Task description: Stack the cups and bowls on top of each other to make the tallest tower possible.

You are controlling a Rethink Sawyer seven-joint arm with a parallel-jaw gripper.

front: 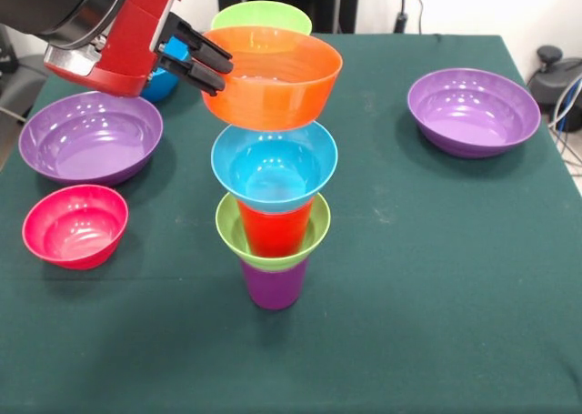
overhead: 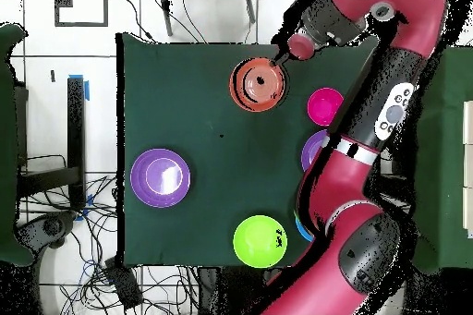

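Note:
The tower stands mid-table: purple cup (front: pixel 273 287) at the bottom, then a small lime green bowl (front: pixel 232 227), the red cup (front: pixel 273 232) and a blue bowl (front: pixel 273 166). Right over the blue bowl is an orange bowl (front: pixel 273 82), tilted a little; whether the two touch I cannot tell. My gripper (front: pixel 223 74) is shut on the orange bowl's left rim. From overhead the orange bowl (overhead: pixel 257 85) hides the stack below it, with the gripper (overhead: pixel 280 55) at its rim.
Around the tower lie a wide purple bowl (front: pixel 91 136), a pink bowl (front: pixel 75 225), a second purple bowl (front: pixel 473 111), a lime green bowl (front: pixel 261 15) at the back and a blue bowl (front: pixel 164 86) half hidden behind the gripper.

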